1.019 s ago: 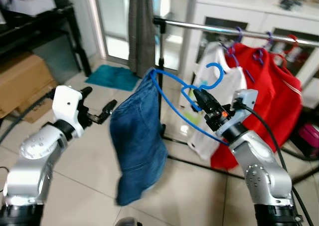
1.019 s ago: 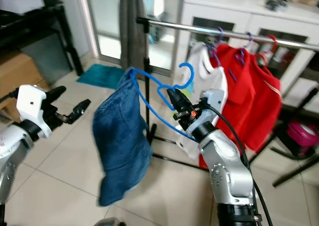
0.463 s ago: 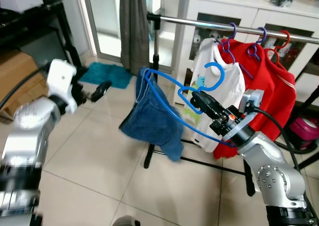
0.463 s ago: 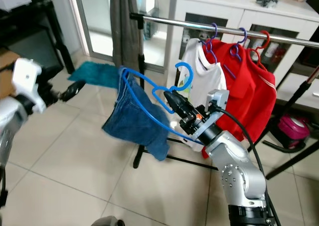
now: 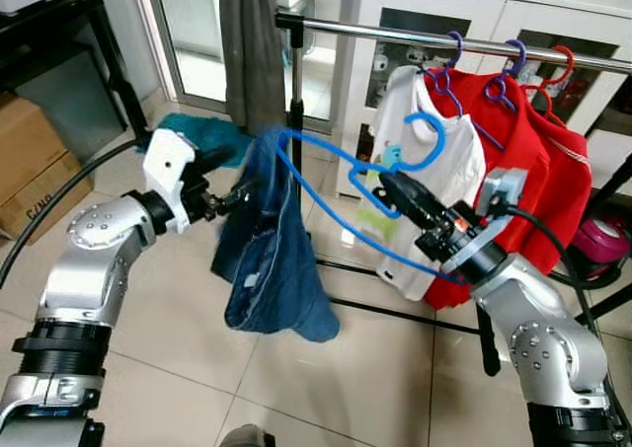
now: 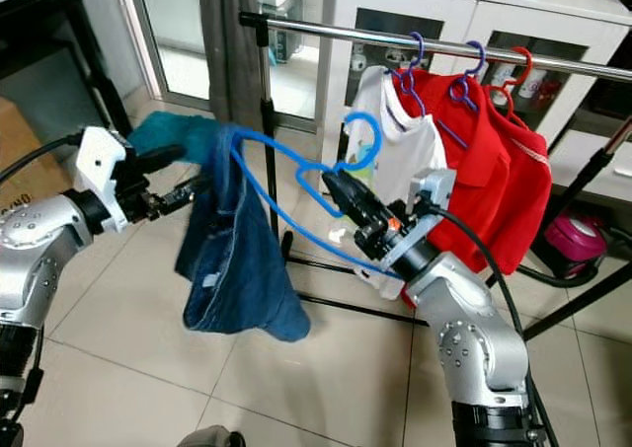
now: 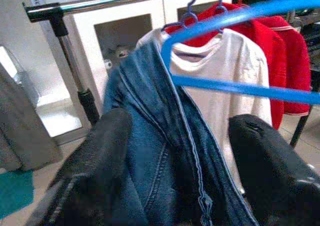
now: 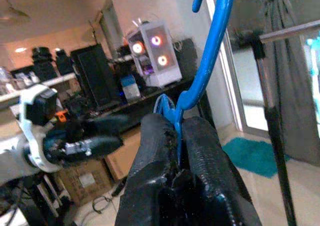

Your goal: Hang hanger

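A blue plastic hanger (image 5: 326, 176) is held up in front of a chrome clothes rail (image 5: 415, 35), its hook (image 5: 427, 136) below the rail. My right gripper (image 5: 390, 186) is shut on the hanger's neck, and the right wrist view shows both fingers (image 8: 155, 151) pinching the blue plastic. Blue jeans (image 5: 269, 255) droop from the hanger's far end toward the floor. My left gripper (image 5: 235, 195) is at the jeans; in the left wrist view it (image 7: 180, 121) is open with the denim between its fingers (image 7: 100, 161).
A white shirt (image 5: 449, 171) and red garments (image 5: 543, 171) hang on the rail. The rack's black post (image 5: 296, 102) stands behind the jeans, beside a grey curtain (image 5: 252, 52). A cardboard box (image 5: 30, 161) sits at left, a white cabinet (image 5: 474, 3) behind.
My left gripper has come in from the left to the jeans. The jeans, swung up half a second ago, hang down again. The camera has shifted toward the rail.
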Controlling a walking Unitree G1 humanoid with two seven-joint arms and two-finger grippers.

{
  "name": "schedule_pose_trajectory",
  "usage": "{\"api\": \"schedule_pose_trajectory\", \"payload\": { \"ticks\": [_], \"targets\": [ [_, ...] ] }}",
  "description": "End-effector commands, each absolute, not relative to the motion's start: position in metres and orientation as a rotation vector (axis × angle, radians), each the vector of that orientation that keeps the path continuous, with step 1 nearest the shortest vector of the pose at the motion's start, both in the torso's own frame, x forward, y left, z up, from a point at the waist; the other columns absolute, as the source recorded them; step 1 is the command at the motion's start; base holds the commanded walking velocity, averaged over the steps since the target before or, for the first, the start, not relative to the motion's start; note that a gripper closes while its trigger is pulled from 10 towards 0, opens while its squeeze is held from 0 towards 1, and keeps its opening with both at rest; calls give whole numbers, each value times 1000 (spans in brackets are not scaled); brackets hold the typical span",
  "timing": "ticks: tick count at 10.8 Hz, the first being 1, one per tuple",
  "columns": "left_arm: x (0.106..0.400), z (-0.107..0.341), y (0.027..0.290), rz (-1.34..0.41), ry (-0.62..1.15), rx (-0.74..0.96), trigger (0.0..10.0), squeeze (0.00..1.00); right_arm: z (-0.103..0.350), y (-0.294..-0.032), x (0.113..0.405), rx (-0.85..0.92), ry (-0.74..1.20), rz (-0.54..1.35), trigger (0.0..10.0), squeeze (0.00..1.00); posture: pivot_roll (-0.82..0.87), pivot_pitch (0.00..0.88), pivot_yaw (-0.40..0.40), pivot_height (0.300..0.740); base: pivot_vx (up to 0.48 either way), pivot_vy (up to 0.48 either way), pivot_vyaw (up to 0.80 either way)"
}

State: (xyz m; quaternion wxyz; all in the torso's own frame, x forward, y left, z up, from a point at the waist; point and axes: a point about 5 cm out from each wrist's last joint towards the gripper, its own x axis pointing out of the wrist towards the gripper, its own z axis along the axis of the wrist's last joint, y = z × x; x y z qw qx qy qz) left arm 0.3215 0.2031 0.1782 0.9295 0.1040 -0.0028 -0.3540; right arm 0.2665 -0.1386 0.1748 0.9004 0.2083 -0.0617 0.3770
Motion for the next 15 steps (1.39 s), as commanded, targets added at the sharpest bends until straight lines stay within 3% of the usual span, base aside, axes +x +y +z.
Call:
{"api": "schedule_pose_trajectory", "payload": {
  "ticks": [1,2,10,15],
  "targets": [
    [323,174,206,-726,21,233,627,0,191,-134,265,428,-188,829,10000,0,-14,0,-16,740,0,0,0],
    [326,170,207,-722,36,230,0,0,192,-133,264,430,-192,843,10000,0,-15,0,-15,740,0,0,0],
    [352,163,202,-559,9,251,0,0,198,-136,261,438,-190,874,10000,0,-26,0,-25,740,0,0,0],
    [348,148,191,-503,26,326,0,0,195,-136,265,424,-162,839,10000,0,-19,0,-38,740,0,0,0]
  ]
}}
